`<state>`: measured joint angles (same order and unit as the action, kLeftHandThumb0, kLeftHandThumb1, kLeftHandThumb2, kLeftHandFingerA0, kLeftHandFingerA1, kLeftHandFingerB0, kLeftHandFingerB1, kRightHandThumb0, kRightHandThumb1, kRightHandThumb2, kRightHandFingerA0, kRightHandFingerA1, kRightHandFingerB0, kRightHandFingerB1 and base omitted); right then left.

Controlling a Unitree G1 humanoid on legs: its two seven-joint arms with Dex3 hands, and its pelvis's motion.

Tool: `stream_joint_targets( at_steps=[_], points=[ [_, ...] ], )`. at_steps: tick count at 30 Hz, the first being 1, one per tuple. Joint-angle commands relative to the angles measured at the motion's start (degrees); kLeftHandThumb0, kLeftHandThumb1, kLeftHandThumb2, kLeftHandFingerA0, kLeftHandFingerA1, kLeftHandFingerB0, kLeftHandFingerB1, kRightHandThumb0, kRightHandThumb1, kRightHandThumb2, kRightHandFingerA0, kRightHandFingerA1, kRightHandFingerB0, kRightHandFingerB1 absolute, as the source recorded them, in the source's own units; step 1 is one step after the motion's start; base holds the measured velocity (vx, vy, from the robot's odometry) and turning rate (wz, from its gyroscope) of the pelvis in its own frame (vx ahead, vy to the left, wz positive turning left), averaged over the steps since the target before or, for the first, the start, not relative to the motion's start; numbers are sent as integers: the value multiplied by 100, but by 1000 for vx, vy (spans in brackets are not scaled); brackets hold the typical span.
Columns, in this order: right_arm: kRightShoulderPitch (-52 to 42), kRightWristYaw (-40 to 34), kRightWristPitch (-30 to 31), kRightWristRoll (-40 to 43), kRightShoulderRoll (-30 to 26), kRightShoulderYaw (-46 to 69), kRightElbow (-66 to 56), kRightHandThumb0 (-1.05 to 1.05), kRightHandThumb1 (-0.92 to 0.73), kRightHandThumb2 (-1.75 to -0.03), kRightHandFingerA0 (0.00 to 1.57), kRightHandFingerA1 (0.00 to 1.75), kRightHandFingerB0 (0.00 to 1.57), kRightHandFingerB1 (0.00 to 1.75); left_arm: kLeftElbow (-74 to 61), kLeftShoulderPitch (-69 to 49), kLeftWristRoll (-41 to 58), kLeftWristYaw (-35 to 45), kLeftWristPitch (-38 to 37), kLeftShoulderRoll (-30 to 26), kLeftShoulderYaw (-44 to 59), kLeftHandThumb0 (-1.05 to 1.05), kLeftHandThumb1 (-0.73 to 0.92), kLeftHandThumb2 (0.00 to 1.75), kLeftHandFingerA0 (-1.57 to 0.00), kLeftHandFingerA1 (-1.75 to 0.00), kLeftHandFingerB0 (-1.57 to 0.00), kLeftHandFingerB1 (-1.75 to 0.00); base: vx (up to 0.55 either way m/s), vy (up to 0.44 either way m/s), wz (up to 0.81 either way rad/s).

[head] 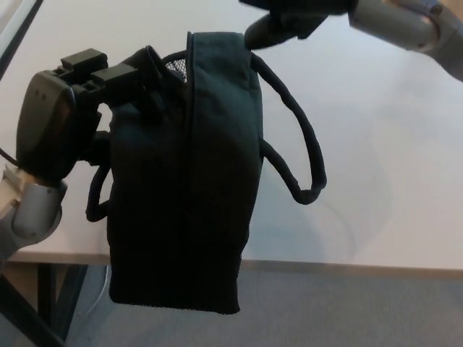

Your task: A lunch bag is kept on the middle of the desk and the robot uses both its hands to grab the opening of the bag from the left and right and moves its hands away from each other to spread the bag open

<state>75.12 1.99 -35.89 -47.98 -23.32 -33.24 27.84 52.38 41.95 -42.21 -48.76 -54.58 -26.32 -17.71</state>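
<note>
Head view showed you the white desk (391, 144) filling most of the frame, with grey floor (347, 311) along the near edge. Your dark lunch bag (184, 181) hung in front of it, left of centre, lifted and turned side-on instead of standing on the desk, one strap loop (304, 155) drooping to its right. Your left hand (61, 123) was clenched on the bag's left edge by the opening. Your right hand (289, 18) reached in at the far right, just beside the bag's top corner; you could not tell whether its fingers had closed. Judged from this, one side was gripped, while the second grasp and the spreading remained.
</note>
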Motion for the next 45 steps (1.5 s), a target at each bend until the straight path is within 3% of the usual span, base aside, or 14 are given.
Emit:
stream_joint_targets(
  at_steps=[1,3,4,6,8,12,13,16,18,32,36,39,44,45],
  points=[
    [-110,255,-461,-79,-290,-26,-198,-25,-41,-89,28,55,3,46,154,-9,-325,-49,198,-229,-166,-12,45,106,-94,-150,-95,-107,0,0,0],
    [-154,226,-630,-100,-408,-22,-278,-23,-40,-89,30,56,4,46,286,45,-396,-279,134,-254,-223,-15,55,88,-93,-154,-80,-130,0,0,0],
    [-249,421,-834,39,-611,1,-464,-25,-57,-59,41,37,16,30,238,-4,-280,-63,244,-318,-179,-24,71,60,-86,-105,-77,-78,0,0,0],
    [-289,780,-917,245,-753,7,-607,-19,-39,-89,28,55,4,47,246,-27,-114,221,370,-316,-138,-34,75,61,-85,-103,-70,-58,0,0,0],
    [-441,1377,-992,684,-1052,36,-941,-17,-36,-87,26,55,7,48,430,87,-250,-153,114,-335,-209,-42,60,70,-90,-153,-83,-110,0,0,0],
    [-536,1310,-1275,667,-1286,115,-1068,-27,-54,-56,42,36,21,30,350,245,-983,-933,528,-537,-578,-25,62,58,-86,-156,-94,-70,0,0,0],
    [-639,1480,-1298,683,-1495,144,-1275,-19,-41,-89,26,54,6,47,398,301,-1032,-1112,617,-500,-647,-41,61,63,-84,-155,-82,-114,0,0,0],
    [-834,1408,-1390,639,-1588,222,-1377,-30,-58,-58,56,38,20,29,602,321,-445,-572,91,-411,-470,-38,57,60,-87,-146,-93,-69,0,0,0],
    [-1057,1361,-1431,548,-1643,251,-1489,-24,-40,-88,35,57,6,47,615,337,-514,-668,154,-383,-508,-13,64,64,-80,-165,-68,-153,0,0,0],
    [-1535,1578,-1515,444,-969,112,-1729,-22,-50,-57,45,37,17,30,475,368,-247,-320,269,-296,-353,6,43,106,-95,-135,-91,-122,0,0,0],
    [-1477,1720,-1451,413,-851,122,-1816,-21,-32,-85,32,57,6,48,534,382,-292,-357,231,-291,-353,0,47,107,-94,-144,-89,-128,0,0,0],
    [-1274,1913,-1352,495,-780,184,-1779,-22,-34,-85,30,56,2,46,623,397,-377,-424,110,-346,-418,-26,60,64,-88,-146,-80,-134,0,0,0],
    [-1011,1958,-1292,656,-750,416,-1604,-23,-33,-84,32,57,5,47,579,523,-975,-1196,482,-403,-709,-38,59,59,-78,-169,-66,-154,0,0,0],
    [-985,2029,-1264,696,-755,445,-1603,-32,-46,-54,43,36,18,29,632,556,-955,-1219,428,-390,-749,-37,59,58,-77,-169,-65,-151,0,0,0]
  ],
)
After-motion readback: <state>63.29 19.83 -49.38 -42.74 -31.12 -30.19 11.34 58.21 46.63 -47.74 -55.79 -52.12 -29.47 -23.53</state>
